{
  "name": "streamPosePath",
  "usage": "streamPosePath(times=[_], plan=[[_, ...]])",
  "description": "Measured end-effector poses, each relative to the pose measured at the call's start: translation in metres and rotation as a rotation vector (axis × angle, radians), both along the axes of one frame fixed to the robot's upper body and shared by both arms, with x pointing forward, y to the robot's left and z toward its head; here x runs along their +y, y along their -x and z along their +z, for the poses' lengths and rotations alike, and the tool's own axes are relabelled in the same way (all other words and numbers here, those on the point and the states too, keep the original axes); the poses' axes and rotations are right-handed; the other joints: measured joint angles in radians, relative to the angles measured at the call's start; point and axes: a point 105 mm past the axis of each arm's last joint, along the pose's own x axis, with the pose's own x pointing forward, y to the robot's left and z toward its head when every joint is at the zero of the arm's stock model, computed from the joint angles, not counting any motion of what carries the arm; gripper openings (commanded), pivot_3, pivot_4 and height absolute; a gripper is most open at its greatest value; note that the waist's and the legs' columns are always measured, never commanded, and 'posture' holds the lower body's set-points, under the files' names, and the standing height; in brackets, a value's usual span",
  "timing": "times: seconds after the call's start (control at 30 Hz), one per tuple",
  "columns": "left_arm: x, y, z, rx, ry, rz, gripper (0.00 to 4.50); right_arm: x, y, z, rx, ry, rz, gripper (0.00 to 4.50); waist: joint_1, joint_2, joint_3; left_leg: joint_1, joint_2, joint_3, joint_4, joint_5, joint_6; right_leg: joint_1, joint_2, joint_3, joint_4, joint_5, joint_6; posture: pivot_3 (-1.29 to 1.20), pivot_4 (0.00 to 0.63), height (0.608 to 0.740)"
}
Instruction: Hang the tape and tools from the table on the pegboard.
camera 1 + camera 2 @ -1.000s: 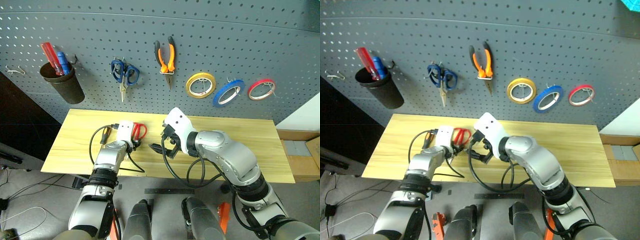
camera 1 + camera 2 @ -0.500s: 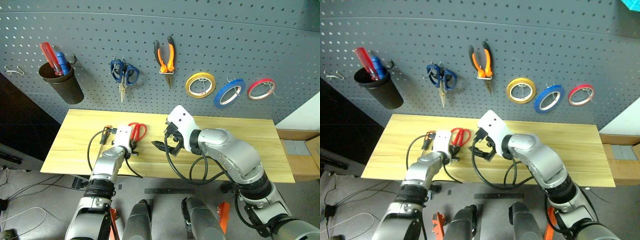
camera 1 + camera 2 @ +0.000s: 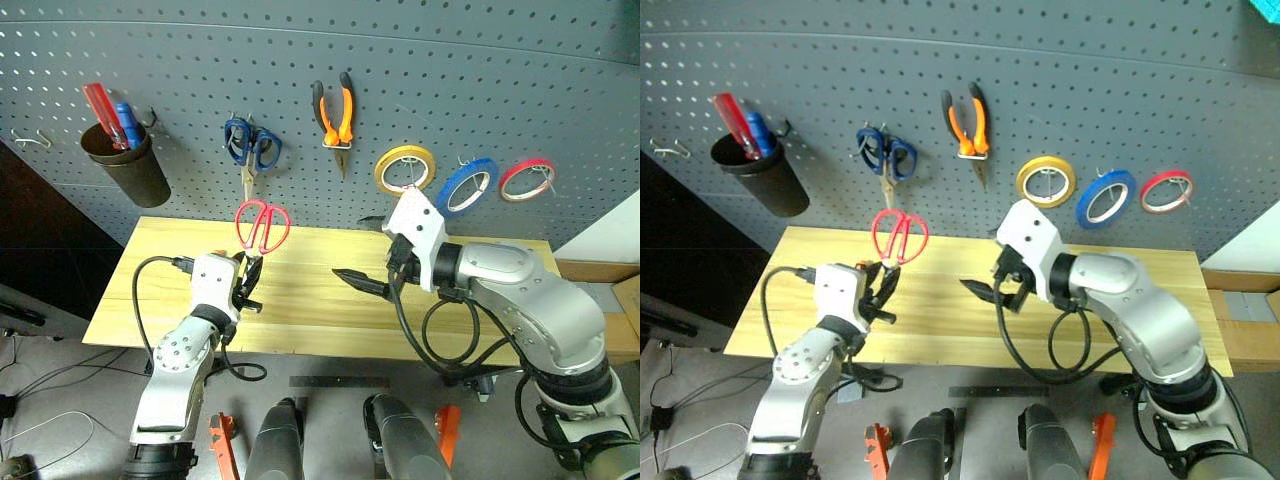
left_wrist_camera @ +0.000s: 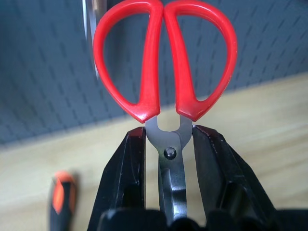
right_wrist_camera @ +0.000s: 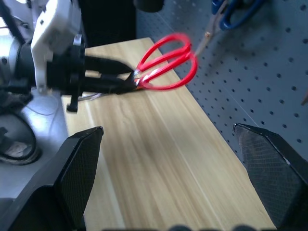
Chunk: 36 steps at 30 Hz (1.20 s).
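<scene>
My left gripper (image 3: 248,280) is shut on the blades of the red-handled scissors (image 3: 262,225), near the pivot, and holds them above the table (image 3: 300,262). The red loops point up toward the pegboard (image 3: 480,80). In the left wrist view the scissors (image 4: 163,62) stand between both fingers (image 4: 130,159). An orange-and-black handle (image 4: 62,198) lies on the wood below. My right gripper (image 3: 362,250) hangs open over the table's middle with nothing in it. The blue tape (image 3: 467,185) and the orange-handled pliers (image 3: 333,110) hang on the pegboard.
Blue-handled scissors (image 3: 250,147) hang on the board just above the red ones. A yellow tape ring (image 3: 404,168) and a red tape ring (image 3: 527,177) flank the blue one. At the left, a dark cup (image 3: 125,168) on the board holds screwdrivers. Black cables trail from both wrists.
My left gripper shut on the red scissors and lifted them off the table, handles now up toward the board. My right gripper moved right and up, staying open.
</scene>
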Motion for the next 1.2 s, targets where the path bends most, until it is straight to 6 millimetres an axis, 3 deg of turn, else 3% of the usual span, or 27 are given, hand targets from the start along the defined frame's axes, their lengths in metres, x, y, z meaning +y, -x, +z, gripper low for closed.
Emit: streamPosePath(times=[0.23, 0.37, 0.57, 1.2], plan=[[0.009, 0.004, 0.033, -0.158, -0.055, 0.059, 1.07, -0.001, 0.005, 0.009, -0.032, -0.033, 0.068, 4.5, 0.001, 0.0, 0.0, 0.0, 0.0, 0.0, 0.0, 0.0, 0.0, 0.0, 0.001, 0.0, 0.0, 0.0, 0.0, -0.07, 0.24, 0.74], [0.001, 0.003, 0.064, -0.285, -0.085, 0.027, 1.07, -0.003, 0.0, 0.022, -0.061, -0.081, 0.061, 4.5, 0.002, 0.0, 0.0, 0.0, 0.0, 0.0, 0.001, 0.0, 0.0, 0.0, 0.001, 0.0, 0.0, 0.0, 0.0, -0.07, 0.238, 0.74], [-0.008, -0.002, 0.086, -0.362, -0.075, 0.004, 1.07, -0.007, -0.011, 0.029, -0.08, -0.12, 0.008, 4.5, 0.002, 0.0, 0.0, 0.0, 0.0, 0.0, 0.0, 0.0, 0.0, 0.0, 0.001, 0.0, 0.0, 0.0, 0.0, -0.07, 0.238, 0.74], [-0.009, -0.045, 0.058, -0.212, -0.051, 0.034, 1.07, 0.0, -0.016, 0.042, -0.122, -0.158, -0.002, 4.5, 0.001, 0.0, 0.0, 0.0, 0.0, 0.0, 0.0, -0.001, 0.001, 0.0, 0.001, 0.0, 0.0, 0.0, 0.0, -0.1, 0.255, 0.74]])
